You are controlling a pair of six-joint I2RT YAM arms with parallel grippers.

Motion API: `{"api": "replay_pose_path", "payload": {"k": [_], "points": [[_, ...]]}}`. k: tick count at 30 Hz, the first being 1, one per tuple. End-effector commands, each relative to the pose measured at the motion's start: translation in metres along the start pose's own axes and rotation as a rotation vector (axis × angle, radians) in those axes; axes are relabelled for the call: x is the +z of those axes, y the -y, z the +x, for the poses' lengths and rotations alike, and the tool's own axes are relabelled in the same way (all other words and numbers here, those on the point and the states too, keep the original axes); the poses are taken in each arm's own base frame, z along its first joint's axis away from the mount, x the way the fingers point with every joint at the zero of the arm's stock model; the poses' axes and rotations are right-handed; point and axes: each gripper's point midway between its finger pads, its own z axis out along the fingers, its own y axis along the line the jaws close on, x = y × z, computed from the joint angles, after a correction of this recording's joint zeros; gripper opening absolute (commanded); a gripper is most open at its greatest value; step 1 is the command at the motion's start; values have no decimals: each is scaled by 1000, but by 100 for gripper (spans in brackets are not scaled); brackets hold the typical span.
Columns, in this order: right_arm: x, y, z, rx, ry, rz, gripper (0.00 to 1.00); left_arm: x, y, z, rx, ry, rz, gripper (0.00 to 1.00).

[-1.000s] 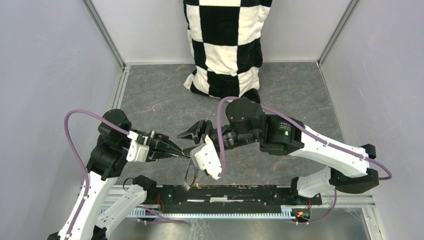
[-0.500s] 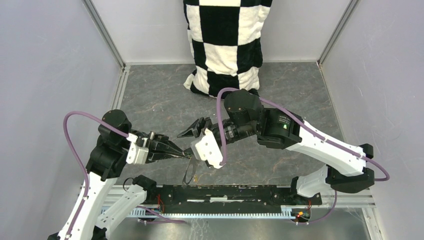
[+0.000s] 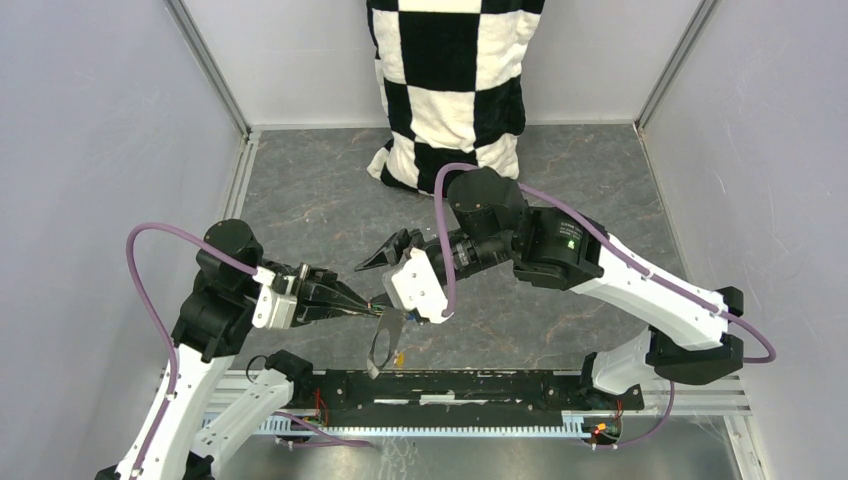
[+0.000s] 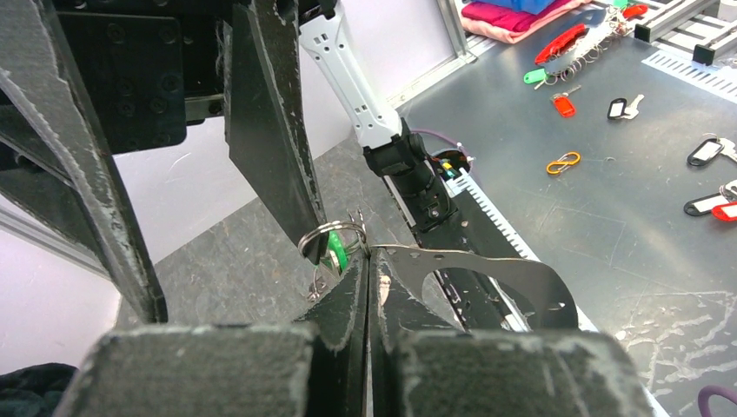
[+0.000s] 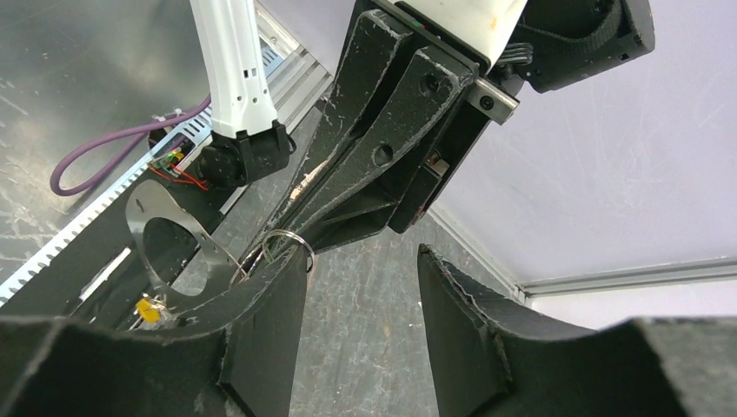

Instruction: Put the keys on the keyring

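My left gripper [image 4: 367, 261] is shut on one end of the keyring [image 4: 487, 269], a flat metal piece with a large hole that hangs from its tips [image 3: 381, 345]. A silver ring [image 4: 335, 233] sticks up just past those tips, and a green key [image 4: 337, 254] hangs on it. A yellow key [image 5: 148, 309] dangles low by the metal piece. My right gripper [image 5: 361, 254] is open, and the tip of one finger [image 5: 278, 287] touches the silver ring [image 5: 287, 236]. Nothing lies between its fingers. From above, both grippers meet over the front middle of the table [image 3: 372, 307].
A black-and-white checkered cloth [image 3: 450, 90] hangs at the back wall. A black rail [image 3: 480, 385] runs along the near edge under the metal piece. Grey walls close in the left and right sides. Beyond the rail, loose key tags [image 4: 565, 104] lie on a metal surface.
My right gripper has opened slightly, staying at the ring. The left gripper holds still with the metal piece.
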Motion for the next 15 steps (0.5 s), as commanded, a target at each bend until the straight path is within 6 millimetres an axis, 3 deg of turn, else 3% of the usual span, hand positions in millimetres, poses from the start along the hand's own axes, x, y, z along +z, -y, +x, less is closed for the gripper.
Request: {"api": "replay_pose_path", "payload": {"k": [1, 15], "points": [[-10, 14, -11, -8, 12, 22, 56, 0, 2, -20, 101, 23, 27, 2], [17, 7, 8, 108, -4, -48, 55, 0, 2, -20, 109, 19, 19, 2]]}}
